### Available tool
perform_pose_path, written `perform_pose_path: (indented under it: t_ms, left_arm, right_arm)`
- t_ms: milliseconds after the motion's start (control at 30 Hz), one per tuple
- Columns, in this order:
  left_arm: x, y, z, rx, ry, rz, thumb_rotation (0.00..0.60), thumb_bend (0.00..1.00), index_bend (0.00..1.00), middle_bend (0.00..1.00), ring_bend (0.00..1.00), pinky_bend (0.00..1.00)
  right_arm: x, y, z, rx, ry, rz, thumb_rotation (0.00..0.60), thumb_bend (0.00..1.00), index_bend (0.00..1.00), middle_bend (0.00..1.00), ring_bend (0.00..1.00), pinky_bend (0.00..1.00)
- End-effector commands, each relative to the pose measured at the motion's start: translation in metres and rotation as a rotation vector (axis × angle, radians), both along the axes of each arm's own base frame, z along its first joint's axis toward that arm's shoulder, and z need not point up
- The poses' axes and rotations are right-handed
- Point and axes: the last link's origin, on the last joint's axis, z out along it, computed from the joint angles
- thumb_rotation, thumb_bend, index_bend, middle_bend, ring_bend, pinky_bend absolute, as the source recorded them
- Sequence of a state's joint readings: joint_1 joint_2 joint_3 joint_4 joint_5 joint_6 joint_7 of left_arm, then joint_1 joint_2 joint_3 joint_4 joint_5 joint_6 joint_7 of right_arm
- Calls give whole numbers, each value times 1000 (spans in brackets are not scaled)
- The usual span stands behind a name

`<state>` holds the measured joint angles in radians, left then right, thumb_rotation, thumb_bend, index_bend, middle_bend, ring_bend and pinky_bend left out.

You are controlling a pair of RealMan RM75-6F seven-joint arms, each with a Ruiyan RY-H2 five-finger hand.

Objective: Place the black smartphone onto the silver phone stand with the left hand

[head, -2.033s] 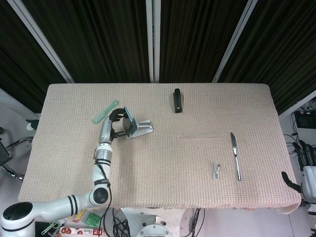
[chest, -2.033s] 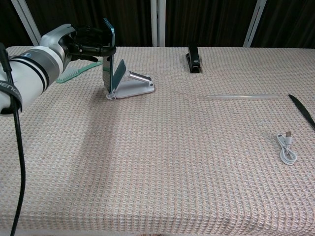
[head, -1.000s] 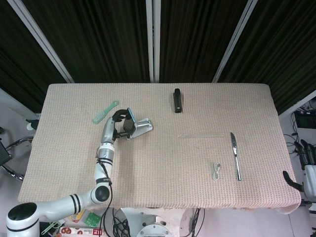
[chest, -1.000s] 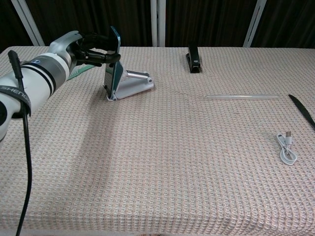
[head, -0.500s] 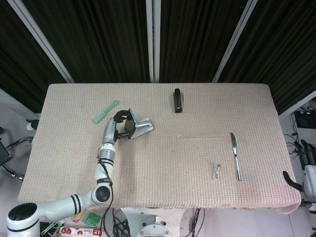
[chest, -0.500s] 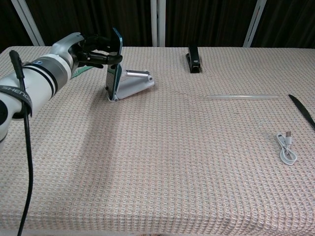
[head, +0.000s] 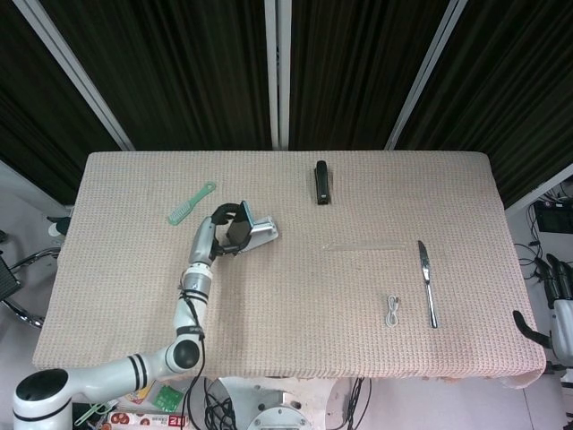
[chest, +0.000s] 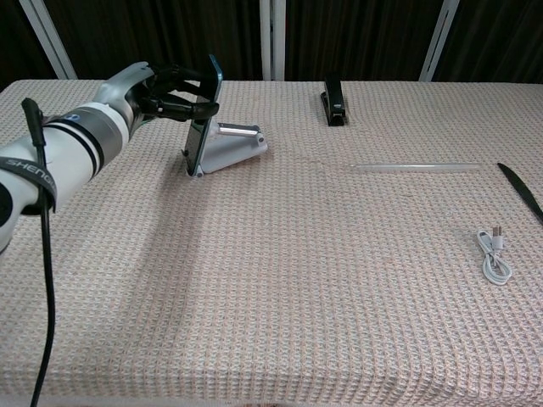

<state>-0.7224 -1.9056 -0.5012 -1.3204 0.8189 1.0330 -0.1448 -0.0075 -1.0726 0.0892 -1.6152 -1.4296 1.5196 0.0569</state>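
The black smartphone (chest: pixel 204 119), with a teal edge, stands nearly upright against the front of the silver phone stand (chest: pixel 231 147), its lower edge down at the stand's lip. My left hand (chest: pixel 166 91) grips the phone's top from the left side. From above, the left hand (head: pixel 222 227) and phone (head: pixel 240 227) sit at the left end of the stand (head: pixel 260 233). My right hand (head: pixel 559 285) hangs off the table's right edge, far from everything, with its fingers too small to read.
A green comb (head: pixel 191 203) lies behind and left of the stand. A black stapler (chest: pixel 333 103) sits at the back centre. On the right are a clear rod (chest: pixel 416 168), a knife (head: pixel 428 282) and a coiled white cable (chest: pixel 494 254).
My left hand has carried the phone to the right and lowered it, leaning it back onto the stand. The stand has stayed in about the same place. The right hand has barely moved.
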Motion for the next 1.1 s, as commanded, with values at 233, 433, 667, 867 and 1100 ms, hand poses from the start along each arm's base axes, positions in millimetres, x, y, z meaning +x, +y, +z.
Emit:
perform_pose_path:
  t_ms: [233,433,667,867,1100]
  left_arm:
    - [0,-1,-2,-9,-10,-12,600,286,114,187,165,231]
    - [0,0,-2,3,-10,-12,600,286,96,159,155,231]
    - [-1,-2,-3,4,1,-24,600,286,74,113,133,228]
    - [-9,-3,12,48,41,-48,600,286,63,72,104,224]
    - [-43,-27,74,189,255,-196,600,253,65,69,98,224]
  right_arm:
    - [0,0,1,1,-5,-2,600,204,0,0,0,0]
    - [-1,1,2,-3,-6,-4,600,204,0,0,0,0]
    - [-2,2,2,-5,-7,-5,600,204,0,0,0,0]
    - [-2,1,4,-16,-10,-1,600,204,0,0,0,0]
    - [-4,0,4,-12,-2,-1,600,204,0,0,0,0]
